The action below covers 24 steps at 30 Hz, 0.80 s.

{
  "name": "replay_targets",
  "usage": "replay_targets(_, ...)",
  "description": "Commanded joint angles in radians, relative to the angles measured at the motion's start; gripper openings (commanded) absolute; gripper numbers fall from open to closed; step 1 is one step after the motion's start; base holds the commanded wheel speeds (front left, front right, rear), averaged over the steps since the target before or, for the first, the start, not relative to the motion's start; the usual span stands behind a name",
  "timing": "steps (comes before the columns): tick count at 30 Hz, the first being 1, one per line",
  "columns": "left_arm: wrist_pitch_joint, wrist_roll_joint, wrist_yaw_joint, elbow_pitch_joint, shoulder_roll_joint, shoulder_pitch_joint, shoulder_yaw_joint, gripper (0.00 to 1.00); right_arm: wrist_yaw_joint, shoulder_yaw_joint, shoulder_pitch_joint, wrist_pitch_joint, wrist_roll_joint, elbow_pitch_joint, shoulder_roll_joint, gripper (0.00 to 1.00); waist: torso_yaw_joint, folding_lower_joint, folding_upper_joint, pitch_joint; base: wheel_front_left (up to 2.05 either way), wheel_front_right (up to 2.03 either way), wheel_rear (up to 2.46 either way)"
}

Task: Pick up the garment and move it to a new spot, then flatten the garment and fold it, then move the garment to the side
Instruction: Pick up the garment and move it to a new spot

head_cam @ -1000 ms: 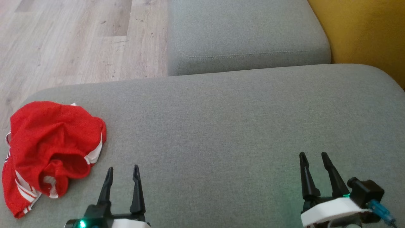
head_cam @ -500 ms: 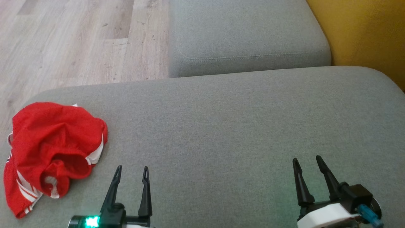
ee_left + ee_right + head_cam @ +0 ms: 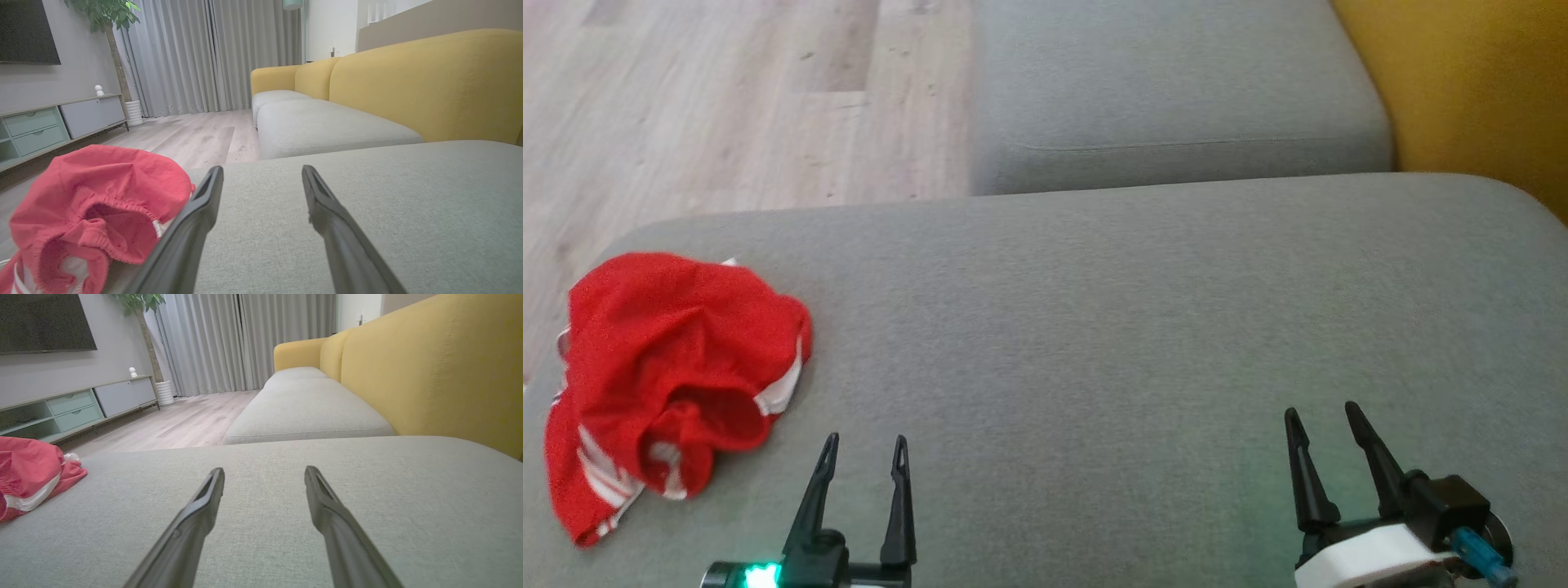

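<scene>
The garment (image 3: 674, 380) is a crumpled red piece with white stripes and an elastic waistband, lying at the left end of the grey sofa cushion (image 3: 1143, 327). In the left wrist view the garment (image 3: 94, 208) bulges just left of my left finger. My left gripper (image 3: 864, 445) stands open a little right of it, nothing between its fingers. My right gripper (image 3: 1321, 412) is open too, far to the right over bare cushion. From the right wrist view the garment (image 3: 30, 477) lies at the left edge, and the right gripper (image 3: 264, 470) points along the cushion.
A second grey seat cushion (image 3: 1176, 90) lies beyond, with the yellow sofa back (image 3: 1478, 90) at the right. Wooden floor (image 3: 719, 106) runs past the cushion's far left edge. A TV cabinet (image 3: 81, 406), a potted plant and curtains stand across the room.
The head camera has shifted a bit, so the scene slid slightly right. Both grippers have barely moved; both stay open. The garment lies as before.
</scene>
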Motion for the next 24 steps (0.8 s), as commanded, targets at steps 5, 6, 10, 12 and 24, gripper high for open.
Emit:
replay_targets(5, -0.010, 0.002, 0.010, -0.025, 0.002, -0.054, 0.034, 1.00, -0.001, 0.025, -0.021, -0.012, 0.013, -0.034, -0.011, 1.00, 0.093, 0.0000, 0.0000, 0.013, 0.00, 0.00, 0.00)
replay_targets(6, -0.010, 0.002, 0.011, -0.025, 0.002, -0.056, 0.035, 1.00, -0.001, 0.024, -0.020, -0.012, 0.014, -0.035, -0.011, 1.00, 0.115, 0.0000, 0.0000, 0.015, 0.00, 0.00, 0.00)
replay_targets(10, -0.010, 0.004, 0.014, -0.028, 0.002, -0.059, 0.043, 1.00, -0.001, 0.028, -0.020, -0.012, 0.018, -0.035, -0.011, 1.00, 0.204, 0.0000, 0.0000, 0.023, 0.00, 0.00, 0.00)
replay_targets(12, -0.010, 0.006, 0.017, -0.030, 0.002, -0.059, 0.048, 1.00, -0.001, 0.029, -0.023, -0.012, 0.021, -0.035, -0.011, 1.00, 0.248, 0.0000, 0.0000, 0.028, 0.00, 0.00, 0.00)
replay_targets(24, -0.010, 0.006, 0.039, -0.056, 0.002, -0.059, 0.083, 1.00, -0.001, 0.029, -0.050, -0.012, 0.016, -0.041, -0.011, 1.00, 0.420, 0.0000, 0.0000, 0.059, 0.00, 0.00, 0.00)
